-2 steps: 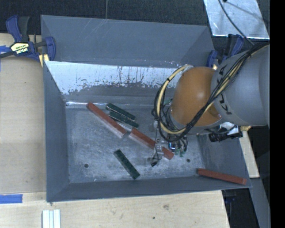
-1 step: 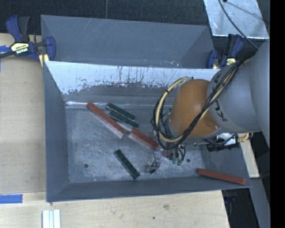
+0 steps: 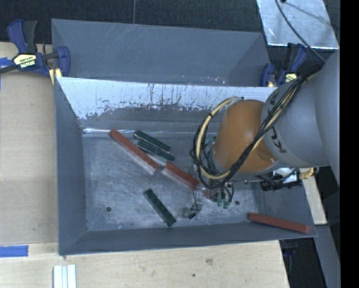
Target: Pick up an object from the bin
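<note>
My gripper (image 3: pixel 196 209) hangs low over the bin floor, right of centre and near the front wall, under the arm's orange cover. Two red-brown sticks lie nearly end to end, slantwise from the back left down to the gripper, and the lower right end of the second lies just beside and above the gripper. A short dark green stick (image 3: pixel 159 207) lies on the floor a little to the gripper's left. Nothing can be made out in the gripper's grasp.
Two dark green sticks (image 3: pixel 153 143) lie side by side near the back, touching the back left red-brown stick. Another red-brown stick (image 3: pixel 278 222) rests on the front right slope of the bin. The arm and its cables cover the bin's right part.
</note>
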